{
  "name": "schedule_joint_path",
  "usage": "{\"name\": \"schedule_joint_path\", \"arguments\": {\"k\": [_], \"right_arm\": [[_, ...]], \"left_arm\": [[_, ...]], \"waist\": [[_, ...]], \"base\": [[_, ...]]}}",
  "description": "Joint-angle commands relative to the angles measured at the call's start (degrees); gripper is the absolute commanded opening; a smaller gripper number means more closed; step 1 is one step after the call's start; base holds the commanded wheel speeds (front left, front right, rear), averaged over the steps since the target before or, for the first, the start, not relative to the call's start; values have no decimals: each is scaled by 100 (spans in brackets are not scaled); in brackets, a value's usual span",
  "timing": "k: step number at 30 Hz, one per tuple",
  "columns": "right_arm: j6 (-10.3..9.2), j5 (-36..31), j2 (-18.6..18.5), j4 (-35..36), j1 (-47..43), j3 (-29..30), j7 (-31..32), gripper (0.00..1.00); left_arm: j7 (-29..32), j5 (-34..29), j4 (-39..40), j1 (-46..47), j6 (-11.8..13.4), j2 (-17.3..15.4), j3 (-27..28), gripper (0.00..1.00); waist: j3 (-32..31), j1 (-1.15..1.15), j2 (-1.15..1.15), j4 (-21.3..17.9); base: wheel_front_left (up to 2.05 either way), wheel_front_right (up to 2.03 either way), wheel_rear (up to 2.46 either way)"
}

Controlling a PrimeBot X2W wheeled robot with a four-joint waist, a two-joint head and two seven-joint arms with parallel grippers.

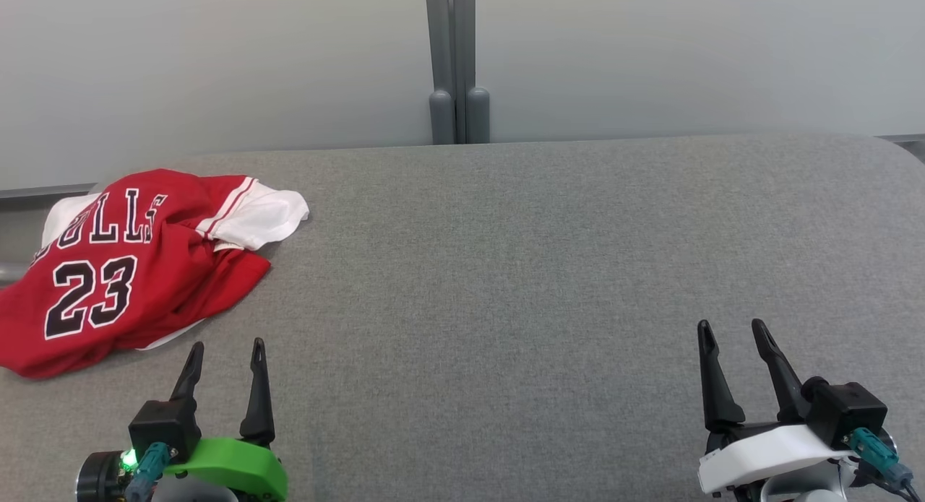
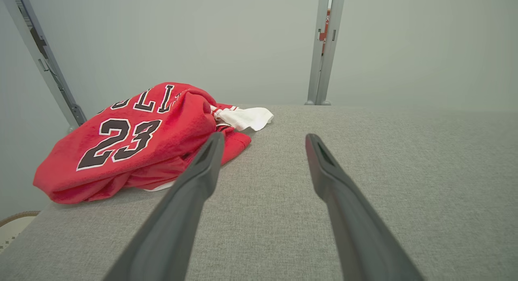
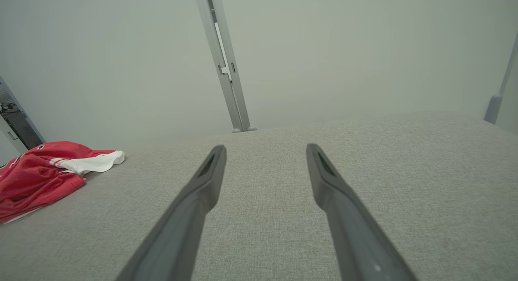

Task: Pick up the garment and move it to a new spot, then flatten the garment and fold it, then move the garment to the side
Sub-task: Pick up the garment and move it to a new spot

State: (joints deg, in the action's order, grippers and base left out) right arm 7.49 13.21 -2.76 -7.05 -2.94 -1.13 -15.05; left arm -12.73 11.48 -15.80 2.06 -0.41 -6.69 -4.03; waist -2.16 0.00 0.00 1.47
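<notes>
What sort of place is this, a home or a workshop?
Probably a test lab rather than a home: a grey fabric-topped table, plain wall panels joined by a metal post, and one crumpled red jersey set out.

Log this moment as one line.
stage: pre-grasp | red 23 jersey: crumpled, left end of grey fabric surface, untouched | left claw: open, near jersey | right claw: open, empty

The red garment (image 1: pixel 123 271) (a jersey with black number 23 and a white sleeve) lies crumpled at the far left of the grey bench (image 1: pixel 542 271), its edge overhanging.
</notes>
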Motion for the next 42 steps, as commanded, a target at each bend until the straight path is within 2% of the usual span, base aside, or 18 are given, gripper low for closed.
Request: {"name": "schedule_joint_path", "arguments": {"k": [1, 27, 34, 42], "right_arm": [[1, 23, -23, -17, -36, -6, -6, 100], [1, 77, -22, -88, -48, -44, -11, 100], [1, 136, -22, -96, -67, -114, -13, 100], [0, 199, -22, -133, -98, -158, -15, 100]], "left_arm": [[35, 41, 35, 24, -6, -59, -9, 100], [119, 130, 137, -57, 73, -188, -94, 100], [112, 151, 95, -17, 126, -264, -68, 100], [118, 191, 30, -7, 147, -334, -56, 100]], "waist": [[1, 0, 0, 7], [21, 0, 0, 174], [17, 0, 0, 435], [20, 0, 0, 909]], "base": [[0, 0, 0], [0, 0, 0], [0, 0, 0], [0, 0, 0]]}}
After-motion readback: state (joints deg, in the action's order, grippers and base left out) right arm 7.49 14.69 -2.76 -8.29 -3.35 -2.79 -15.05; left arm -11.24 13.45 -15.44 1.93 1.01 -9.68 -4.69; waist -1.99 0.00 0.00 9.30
